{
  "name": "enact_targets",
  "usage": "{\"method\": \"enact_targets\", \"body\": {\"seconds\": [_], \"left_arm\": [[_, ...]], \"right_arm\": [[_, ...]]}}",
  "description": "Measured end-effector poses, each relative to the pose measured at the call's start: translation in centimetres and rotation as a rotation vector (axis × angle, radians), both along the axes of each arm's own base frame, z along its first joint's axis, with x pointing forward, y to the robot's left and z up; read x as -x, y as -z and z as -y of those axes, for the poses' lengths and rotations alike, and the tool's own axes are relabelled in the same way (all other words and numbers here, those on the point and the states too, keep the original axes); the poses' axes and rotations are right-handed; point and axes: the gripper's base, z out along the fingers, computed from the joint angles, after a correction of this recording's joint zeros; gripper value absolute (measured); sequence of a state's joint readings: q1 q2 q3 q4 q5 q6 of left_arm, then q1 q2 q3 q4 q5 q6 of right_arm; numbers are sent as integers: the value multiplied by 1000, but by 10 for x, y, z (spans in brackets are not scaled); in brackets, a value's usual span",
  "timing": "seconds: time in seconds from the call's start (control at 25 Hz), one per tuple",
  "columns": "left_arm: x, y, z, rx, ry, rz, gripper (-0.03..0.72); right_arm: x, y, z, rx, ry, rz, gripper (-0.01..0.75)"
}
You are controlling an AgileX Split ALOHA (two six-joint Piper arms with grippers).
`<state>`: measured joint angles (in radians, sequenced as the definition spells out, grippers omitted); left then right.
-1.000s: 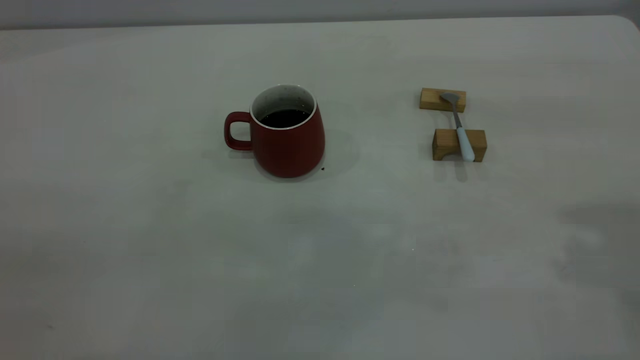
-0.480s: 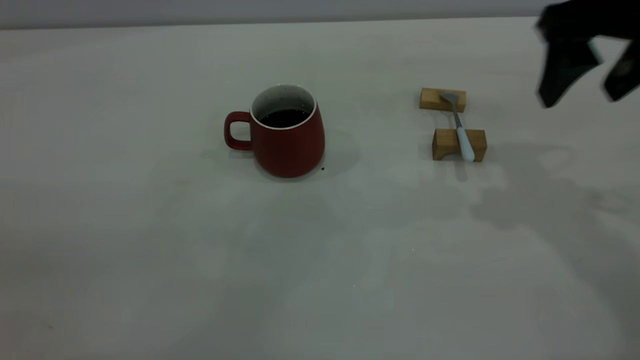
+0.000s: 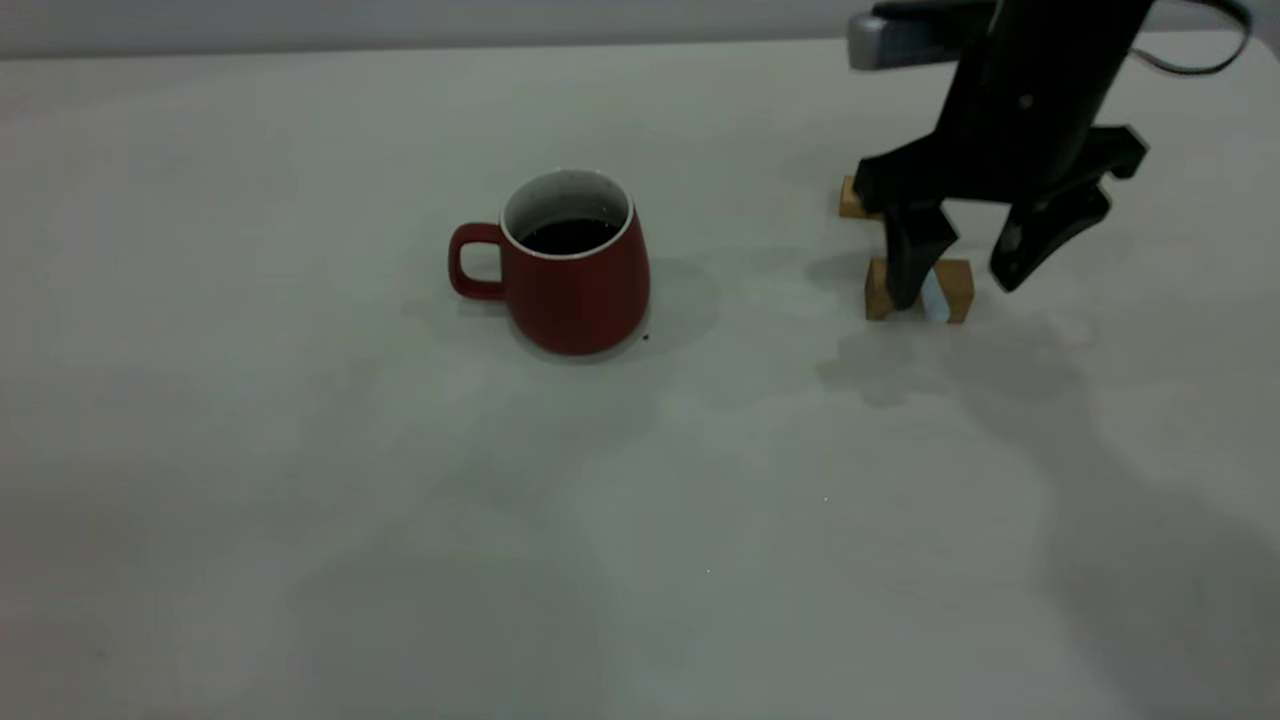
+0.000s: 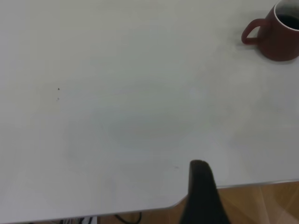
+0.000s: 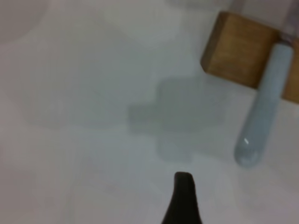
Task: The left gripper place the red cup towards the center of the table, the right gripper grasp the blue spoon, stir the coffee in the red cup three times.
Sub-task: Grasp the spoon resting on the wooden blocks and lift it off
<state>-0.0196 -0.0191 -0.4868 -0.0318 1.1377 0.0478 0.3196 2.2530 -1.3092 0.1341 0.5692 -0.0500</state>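
The right gripper [image 3: 955,275] has swung in at upper right, fingers apart over the blue spoon [image 3: 933,297] on its wooden blocks [image 3: 958,285], so grasping looks imminent while the red cup [image 3: 575,265] waits mid-frame.

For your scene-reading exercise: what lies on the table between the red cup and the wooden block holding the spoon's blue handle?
Nothing but bare table. In the exterior view only shadow falls between the red cup and the wooden block.

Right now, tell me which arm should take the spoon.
Right. The right gripper hangs open directly over the spoon on its wooden blocks; the left arm is out of the exterior view, far off.
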Motion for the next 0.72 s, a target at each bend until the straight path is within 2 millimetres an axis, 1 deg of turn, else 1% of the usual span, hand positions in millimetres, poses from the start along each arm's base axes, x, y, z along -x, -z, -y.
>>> {"method": "enact_targets", "body": {"seconds": [0.16,0.52,0.64,0.72], "left_arm": [[0,0,0,0,0,0,585],[0,0,0,0,0,0,585],[0,0,0,0,0,0,585],[0,0,0,0,0,0,585]], "right_arm": [[-9,14,-3,4,-1,-19,689],[-15,34,-3,27,-16,-30,676],[-16,37,1,28,0,-33,657],[-17,38,5,29,9,-32,624]]}}
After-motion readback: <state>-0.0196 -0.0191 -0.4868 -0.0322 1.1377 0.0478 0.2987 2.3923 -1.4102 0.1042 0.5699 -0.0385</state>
